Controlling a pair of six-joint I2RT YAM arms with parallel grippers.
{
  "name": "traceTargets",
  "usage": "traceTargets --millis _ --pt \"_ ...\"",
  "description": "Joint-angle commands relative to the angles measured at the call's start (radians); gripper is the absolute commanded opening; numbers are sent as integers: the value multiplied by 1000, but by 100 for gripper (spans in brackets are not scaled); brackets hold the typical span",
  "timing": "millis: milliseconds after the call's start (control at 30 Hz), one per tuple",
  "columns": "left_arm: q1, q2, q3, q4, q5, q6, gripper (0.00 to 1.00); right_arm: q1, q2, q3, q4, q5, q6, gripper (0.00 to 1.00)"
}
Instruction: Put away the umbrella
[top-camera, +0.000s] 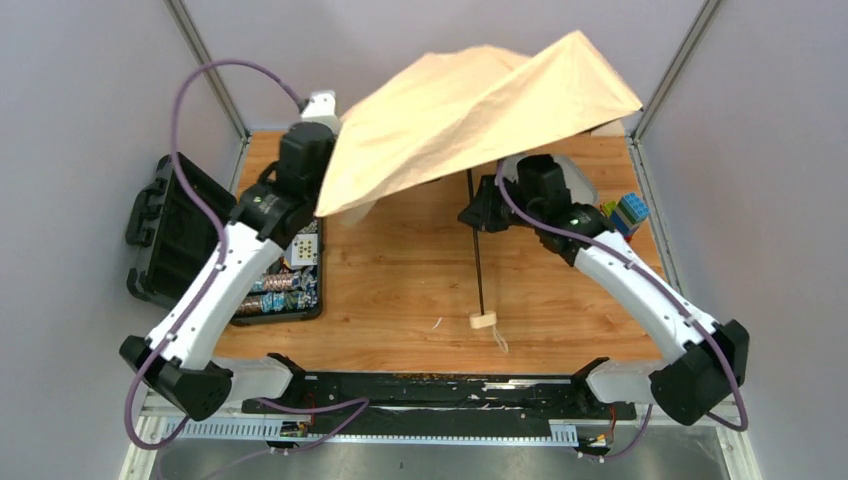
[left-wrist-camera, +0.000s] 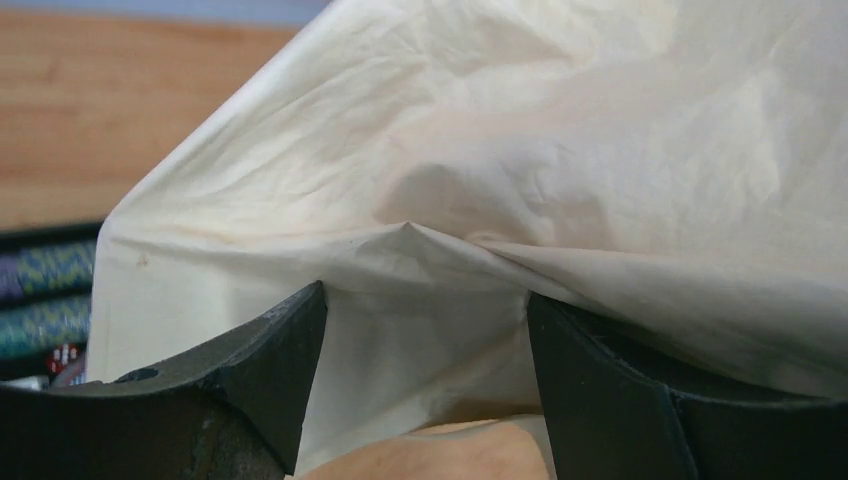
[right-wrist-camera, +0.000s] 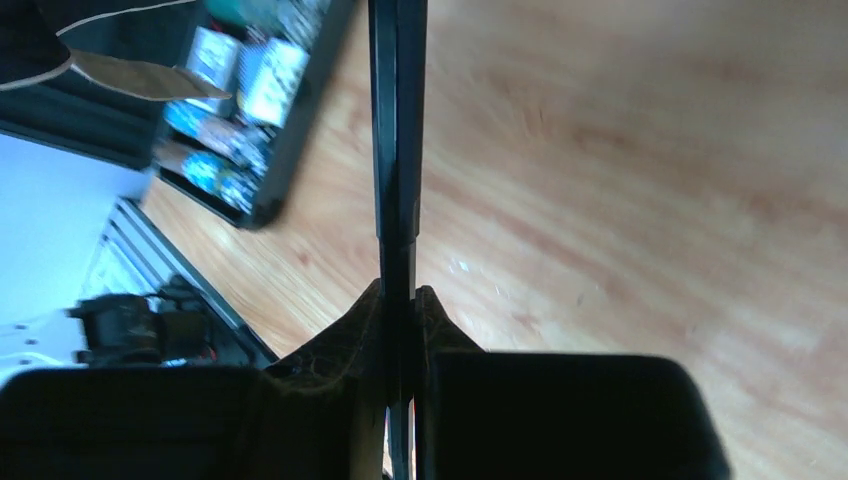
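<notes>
Top external view showed a wooden table (top-camera: 400, 290) with a smooth orange-brown grain. Over its far half the umbrella (top-camera: 480, 110) stood open and tilted. Its plain beige canopy was wrinkled and matte, and it hid the left gripper's fingers in that view.

At the left edge lay an open black hard case (top-camera: 175, 235), its lower half holding small coloured packets (top-camera: 285, 285). The canopy's low corner hung above this case.

In the left wrist view, the left gripper (left-wrist-camera: 425, 300) had its dark fingers (left-wrist-camera: 270, 370) well apart. A soft fold of the canopy lay between and over them, and I saw no squeeze on it.

The thin black shaft (top-camera: 476, 250) ran from under the canopy toward the near edge. The right gripper (right-wrist-camera: 399, 295) was closed tight on this shaft, one pad on each side.

The small pale handle (top-camera: 483, 321) hung above the wood, and a few coloured toy blocks (top-camera: 628, 212) stood behind the right arm.
</notes>
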Motion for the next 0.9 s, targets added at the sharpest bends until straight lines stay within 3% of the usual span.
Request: traceTargets --millis 0,133,367,633,867 --pt "5 -80 252 -7 15 24 81 11 -123 234 -60 -9 -116 0" --pt "5 -92 333 -77 13 25 81 17 -182 244 -98 -112 34 0" --pt "5 -173 296 -81 70 22 81 25 -391 81 -31 -190 472 0" --pt "5 -297 359 -132 375 -81 81 25 -399 -73 -70 -212 532 0" --pt "5 -299 430 -230 206 -35 80 25 -307 -270 71 -259 539 0"
